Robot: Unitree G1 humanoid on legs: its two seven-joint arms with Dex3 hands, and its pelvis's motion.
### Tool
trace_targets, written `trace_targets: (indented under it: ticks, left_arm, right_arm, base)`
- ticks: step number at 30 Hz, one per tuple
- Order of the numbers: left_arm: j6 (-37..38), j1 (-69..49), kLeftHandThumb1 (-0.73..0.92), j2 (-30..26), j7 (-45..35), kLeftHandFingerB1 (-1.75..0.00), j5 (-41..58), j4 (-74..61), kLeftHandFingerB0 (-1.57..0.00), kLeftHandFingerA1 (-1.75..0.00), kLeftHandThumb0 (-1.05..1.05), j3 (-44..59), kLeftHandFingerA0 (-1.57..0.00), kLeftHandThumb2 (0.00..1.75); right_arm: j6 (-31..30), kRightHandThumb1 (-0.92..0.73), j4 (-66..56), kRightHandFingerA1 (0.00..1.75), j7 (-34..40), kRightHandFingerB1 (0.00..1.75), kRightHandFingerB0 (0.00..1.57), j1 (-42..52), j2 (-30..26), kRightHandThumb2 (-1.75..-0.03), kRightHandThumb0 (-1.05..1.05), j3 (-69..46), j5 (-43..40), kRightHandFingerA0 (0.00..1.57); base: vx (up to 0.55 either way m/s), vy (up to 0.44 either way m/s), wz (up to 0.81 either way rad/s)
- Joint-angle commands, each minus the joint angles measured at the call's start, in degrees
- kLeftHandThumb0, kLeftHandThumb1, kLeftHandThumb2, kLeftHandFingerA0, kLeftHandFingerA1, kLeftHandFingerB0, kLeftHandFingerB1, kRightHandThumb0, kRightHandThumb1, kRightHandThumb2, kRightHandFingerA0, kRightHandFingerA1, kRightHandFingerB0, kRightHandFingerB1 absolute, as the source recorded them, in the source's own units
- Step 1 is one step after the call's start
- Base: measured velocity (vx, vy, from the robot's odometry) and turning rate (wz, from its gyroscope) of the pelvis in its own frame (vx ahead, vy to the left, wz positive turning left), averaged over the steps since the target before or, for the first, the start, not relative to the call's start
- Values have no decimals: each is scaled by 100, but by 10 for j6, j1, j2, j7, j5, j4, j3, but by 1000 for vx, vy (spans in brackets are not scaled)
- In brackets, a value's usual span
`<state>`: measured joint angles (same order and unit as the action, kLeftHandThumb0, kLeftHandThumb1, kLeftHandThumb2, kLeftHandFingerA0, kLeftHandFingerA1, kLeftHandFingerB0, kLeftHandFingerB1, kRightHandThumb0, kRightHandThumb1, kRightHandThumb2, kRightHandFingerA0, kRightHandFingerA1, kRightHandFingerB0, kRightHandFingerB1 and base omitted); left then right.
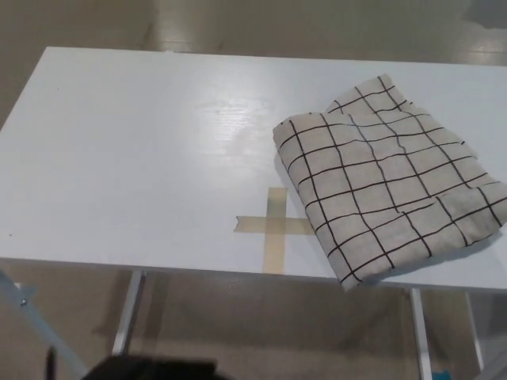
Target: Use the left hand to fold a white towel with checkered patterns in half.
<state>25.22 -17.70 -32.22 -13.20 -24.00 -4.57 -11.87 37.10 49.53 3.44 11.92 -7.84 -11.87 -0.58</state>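
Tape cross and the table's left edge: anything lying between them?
Nothing. In the head view, only bare white table lies left of the tape cross; the checkered towel is on its other side.

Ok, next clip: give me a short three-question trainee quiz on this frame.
1. True or false: the checkered towel lies in a folded stack on the white table.
2. Which part of the table holds the towel? A) its left end B) its right side, by the near edge C) the far left corner
3. Fill in: a cross of ____ is stuck on the table beside the towel.

Key: 1 true; 2 B; 3 tape. Neither robot hand can be made out.
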Motion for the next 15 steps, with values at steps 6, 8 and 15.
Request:
trace_targets:
  ticks: [6,8,15]
  left_arm:
    - [19,-74,59,115,-84,-47,306,393,-35,-58,-73,190,-53,98]
    - [0,-43,54,129,-55,-49,288,450,-35,-57,-67,211,-48,96]
    - [-94,5,54,186,-18,-55,314,508,-45,-48,-70,281,-22,95]
  right_arm:
    - [3,-71,44,70,-17,56,58,31,6,-61,-48,-10,-19,55]
    - [1,-71,44,70,-19,56,57,32,5,-61,-48,-10,-20,55]
    - [-2,-71,43,69,-7,56,56,37,5,-61,-47,-4,-8,53]
  base:
    - [0,0,0]
    - [0,0,0]
    - [0,0,0]
